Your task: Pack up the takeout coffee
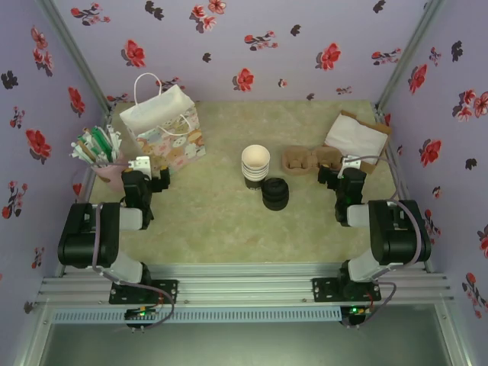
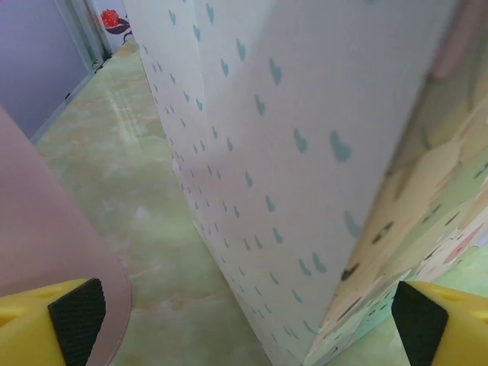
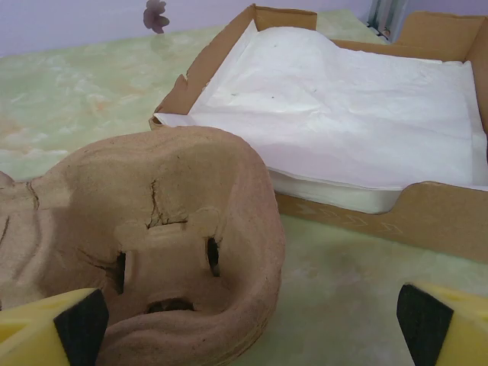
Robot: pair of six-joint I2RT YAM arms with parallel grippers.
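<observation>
A: Tools?
B: Both wide, empty. The left tool (image 2: 248,320) sits close between pink holder (image 2: 46,229) and gift bag (image 2: 305,152). The right tool (image 3: 252,328) is right at the pulp carrier (image 3: 152,229), napkin box (image 3: 343,114) behind it.
A: Coffee?
B: The takeout coffee (image 1: 275,192) is mid-worktop, just in front of the cup stack (image 1: 255,162). Capped cup or piled lids, can't tell from above.
A: Risks?
B: Left swinging out could tip bag or holder, it's tight there. A hard squeeze would likely crush the paper cup and pop the lid.
A: Surface, room?
B: Pale green marbled worktop (image 1: 213,221), lilac walls (image 1: 252,46) with red and black flowers.
</observation>
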